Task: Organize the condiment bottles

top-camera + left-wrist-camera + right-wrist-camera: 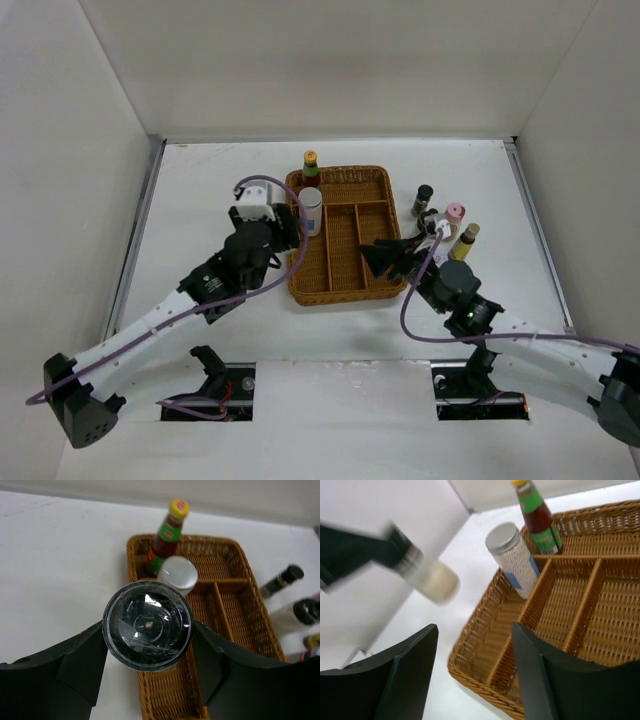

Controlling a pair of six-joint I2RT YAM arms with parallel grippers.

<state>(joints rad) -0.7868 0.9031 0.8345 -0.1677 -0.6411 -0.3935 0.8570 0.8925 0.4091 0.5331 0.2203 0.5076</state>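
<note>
Left wrist: left jaws clamp black-rimmed shaker (pixel 147 625); right wrist: right jaws wide apart above tray (pixel 583 605).

The white-and-black left arm (pixel 160 320) reached forward and to the right from its base. Its black two-finger left gripper (pixel 147 636) was clamped on a round black-rimmed, clear-topped shaker (pixel 147 622). The white-and-black right arm (pixel 520 335) stretched leftward, and its black right gripper (pixel 475 672) had its fingers (pixel 405 680) spread, holding nothing.
</note>
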